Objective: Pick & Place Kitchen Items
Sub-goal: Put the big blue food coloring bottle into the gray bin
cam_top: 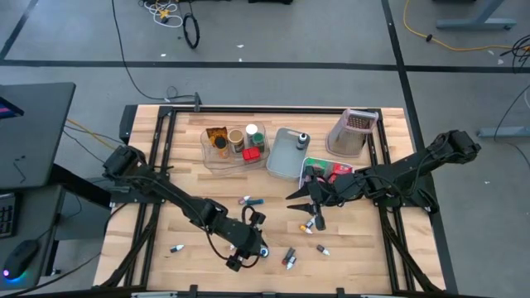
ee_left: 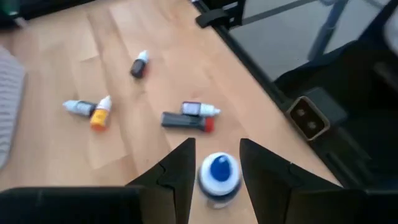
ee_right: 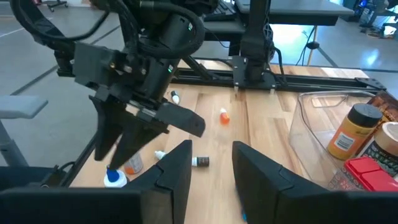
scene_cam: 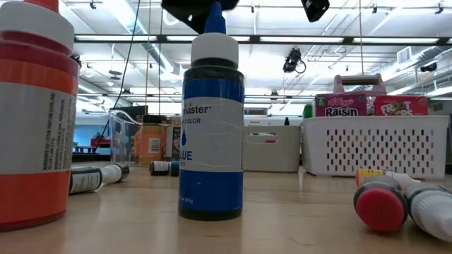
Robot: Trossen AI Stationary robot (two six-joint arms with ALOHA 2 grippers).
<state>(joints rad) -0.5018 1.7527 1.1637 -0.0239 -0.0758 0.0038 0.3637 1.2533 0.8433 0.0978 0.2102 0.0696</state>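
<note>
Near the table's front edge, the blue-capped bottle (ee_left: pixel 219 176) stands upright just below and beyond the left gripper's (ee_left: pixel 216 163) part-open jaws.

Both my arms are dark, nearly black, built of jointed links with thin black cables looped along them. My left pincer (cam_top: pixel 248 252) has two flat, wedge-shaped black fingers (ee_left: pixel 177 171) with angular inner edges, and a small blue-green glow on its housing. My right pincer (cam_top: pixel 313 217) has the same blunt black fingers (ee_right: pixel 177 165). My bases sit at opposite sides of the worktop (cam_top: pixel 190 165).
</note>
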